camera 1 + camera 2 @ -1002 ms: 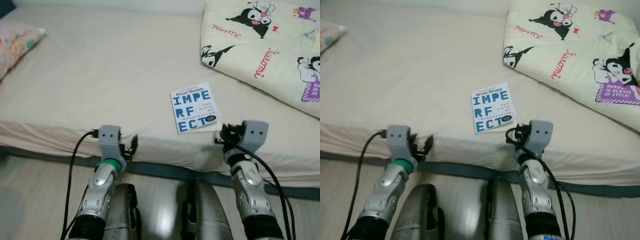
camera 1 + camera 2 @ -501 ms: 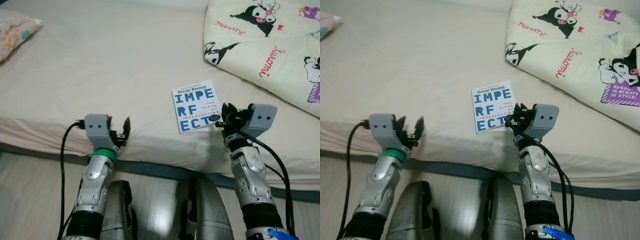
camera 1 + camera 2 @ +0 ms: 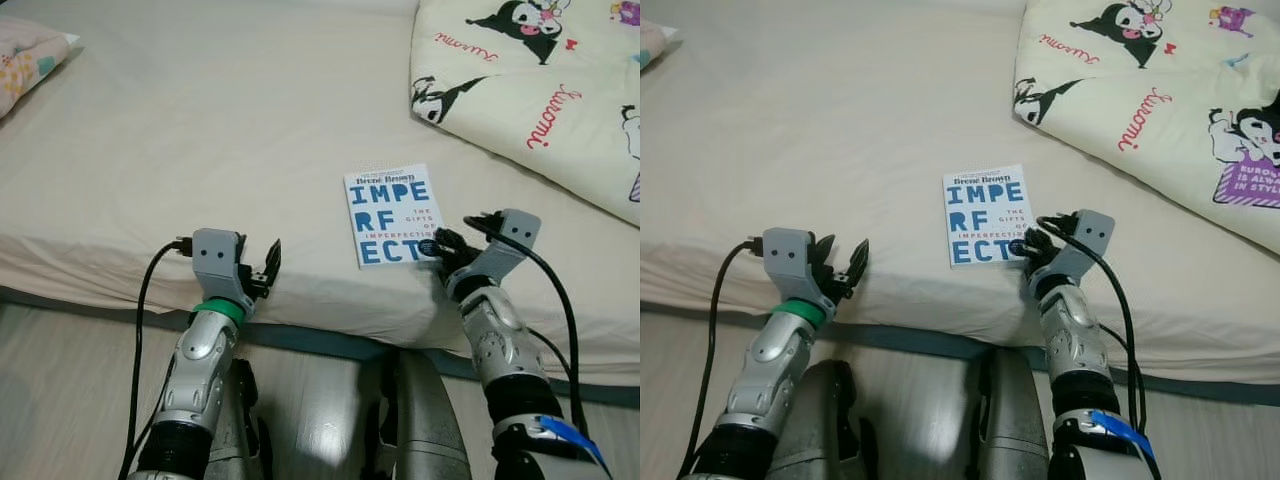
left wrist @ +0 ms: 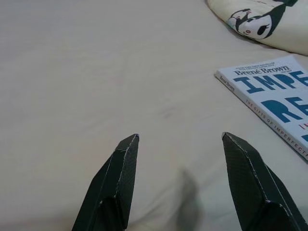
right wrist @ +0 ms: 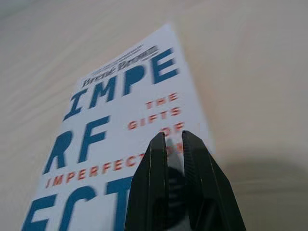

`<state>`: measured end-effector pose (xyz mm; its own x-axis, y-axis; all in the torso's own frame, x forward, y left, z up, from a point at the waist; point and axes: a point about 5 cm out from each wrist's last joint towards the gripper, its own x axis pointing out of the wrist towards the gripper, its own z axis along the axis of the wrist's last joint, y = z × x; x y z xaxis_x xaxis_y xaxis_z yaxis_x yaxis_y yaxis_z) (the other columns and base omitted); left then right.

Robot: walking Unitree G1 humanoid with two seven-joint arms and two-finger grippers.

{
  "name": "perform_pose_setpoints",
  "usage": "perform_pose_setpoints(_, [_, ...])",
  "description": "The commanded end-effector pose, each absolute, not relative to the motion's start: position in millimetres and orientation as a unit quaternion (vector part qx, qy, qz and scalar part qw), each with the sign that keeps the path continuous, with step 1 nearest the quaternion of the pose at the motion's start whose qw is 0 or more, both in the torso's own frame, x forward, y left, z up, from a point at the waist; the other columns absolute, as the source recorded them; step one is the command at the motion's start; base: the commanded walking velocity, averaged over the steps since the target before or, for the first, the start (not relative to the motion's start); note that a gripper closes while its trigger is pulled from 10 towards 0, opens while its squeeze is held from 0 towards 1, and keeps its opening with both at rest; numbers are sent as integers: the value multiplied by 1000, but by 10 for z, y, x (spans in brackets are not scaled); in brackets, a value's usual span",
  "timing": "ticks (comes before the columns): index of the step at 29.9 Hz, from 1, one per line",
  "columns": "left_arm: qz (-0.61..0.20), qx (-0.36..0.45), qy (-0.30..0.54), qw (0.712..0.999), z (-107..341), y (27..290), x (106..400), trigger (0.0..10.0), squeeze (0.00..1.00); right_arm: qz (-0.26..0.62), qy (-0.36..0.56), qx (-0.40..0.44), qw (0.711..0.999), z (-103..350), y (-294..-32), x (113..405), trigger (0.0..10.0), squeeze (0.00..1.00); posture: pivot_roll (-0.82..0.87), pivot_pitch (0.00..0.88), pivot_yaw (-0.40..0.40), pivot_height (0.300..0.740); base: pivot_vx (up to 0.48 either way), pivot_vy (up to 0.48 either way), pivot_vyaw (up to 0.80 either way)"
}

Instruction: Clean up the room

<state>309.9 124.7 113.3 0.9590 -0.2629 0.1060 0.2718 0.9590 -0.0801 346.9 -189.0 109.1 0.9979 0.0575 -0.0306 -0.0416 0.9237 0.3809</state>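
Right hand [image 3: 432, 245], fingers together, reaches one book [image 3: 385, 213] on bed [image 3: 200, 130].

bed sheet [image 3: 200, 130]: I see beige cloth, matt, smooth with a few soft creases at the near edge of the bed.
book [image 3: 391, 213]: paper cover, white with blue print, I see a slight sheen.
quilt [image 3: 540, 90]: soft padded cloth, matt, cream with cartoon print, at the far right corner of the bed.
pillow [image 3: 30, 65]: matt cloth with pastel print.
floor [image 3: 70, 390]: pale wood look, smooth.
right gripper [image 5: 174, 140]: black plastic fingers, a little glossy.
left gripper [image 4: 180, 139]: black plastic, matt, faceted.
arms [image 3: 205, 360]: I see brushed silver metal.
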Motion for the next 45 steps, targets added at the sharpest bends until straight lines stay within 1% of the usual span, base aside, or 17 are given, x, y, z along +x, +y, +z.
perform_pose_setpoints(1, [-134, -45, -32, 989, 1063, 1278, 3056, 10000, 0, 37, 47, 201, 978, 988, -1863, 3432, 10000, 0, 53, 193, 64, 587, 0, 0, 0])
perform_pose_setpoints(4, [-136, -43, -32, 989, 1058, 1294, 3045, 10000, 0, 52, 61, 203, 976, 924, -1794, 3385, 10000, 0, 51, 193, 61, 587, 0, 0, 0])
perform_pose_setpoints(6, [-138, -41, -33, 989, 1061, 1296, 3042, 10000, 0, 41, 62, 215, 974, 893, -1796, 3353, 10000, 0, 51, 194, 60, 587, 0, 0, 0])
perform_pose_setpoints(7, [-143, -40, -34, 988, 1072, 1295, 3039, 10000, 0, 14, 53, 242, 969, 862, -1842, 3307, 10000, 0, 53, 194, 59, 587, 0, 0, 0])
perform_pose_setpoints(10, [-145, -40, -35, 988, 1078, 1294, 3039, 10000, 0, 3, 48, 254, 966, 855, -1866, 3290, 10000, 0, 53, 194, 59, 587, 0, 0, 0])
perform_pose_setpoints(11, [-148, -41, -36, 988, 1084, 1290, 3037, 10000, 0, -10, 44, 265, 963, 847, -1896, 3269, 10000, 192, 52, 196, 59, 587, 0, 0, 0])
perform_pose_setpoints(12, [-154, -39, -37, 987, 1090, 1283, 3030, 10000, 0, -24, 40, 277, 960, 832, -1934, 3231, 10000, 298, 49, 193, 58, 587, 0, 0, 0])
perform_pose_setpoints(13, [-160, -39, -37, 986, 1092, 1274, 3021, 10000, 0, -33, 37, 286, 957, 814, -1957, 3186, 10000, 502, 49, 193, 58, 587, 0, 0, 0])
perform_pose_setpoints(14, [-160, -39, -37, 986, 1092, 1274, 3021, 10000, 0, -33, 37, 286, 957, 814, -1957, 3186, 10000, 502, 49, 193, 58, 587, 0, 0, 0])
perform_pose_setpoints(15, [-165, -38, -37, 985, 1092, 1268, 3011, 10000, 0, -36, 38, 293, 955, 785, -1964, 3140, 10000, 529, 50, 193, 58, 587, 0, 0, 0])
perform_pose_setpoints(22, [-168, -37, -37, 984, 1091, 1262, 3010, 10000, 0, -24, 48, 314, 948, 640, -1902, 2919, 10000, 522, 51, 189, 64, 587, 0, 0, 0])
perform_pose_setpoints(23, [-170, -36, -37, 984, 1095, 1259, 3018, 10000, 0, -28, 50, 326, 944, 601, -1899, 2850, 10000, 722, 48, 188, 67, 587, 0, 0, 0])
perform_pose_setpoints(24, [-170, -36, -37, 984, 1095, 1259, 3018, 10000, 0, -28, 50, 326, 944, 601, -1899, 2850, 10000, 722, 48, 188, 67, 587, 0, 0, 0])
perform_pose_setpoints(25, [-173, -35, -38, 984, 1101, 1253, 3027, 10000, 0, -34, 51, 335, 940, 576, -1911, 2800, 10000, 1000, 47, 189, 70, 587, 0, 0, 0])
perform_pose_setpoints(33, [-180, -29, -40, 982, 1123, 1236, 3048, 10000, 0, -41, 48, 352, 934, 556, -1962, 2706, 10000, 1000, 45, 187, 73, 587, 0, 0, 0])
perform_pose_setpoints(38, [-180, -27, -41, 982, 1126, 1236, 3051, 10000, 0, -36, 47, 357, 932, 559, -1960, 2708, 10000, 1000, 45, 188, 74, 587, 0, 0, 0])
perform_pose_setpoints(45, [-158, -23, -46, 986, 1142, 1281, 3064, 10000, 0, -19, 25, 378, 925, 577, -1962, 2733, 10000, 1000, 50, 191, 74, 587, 0, 0, 0])
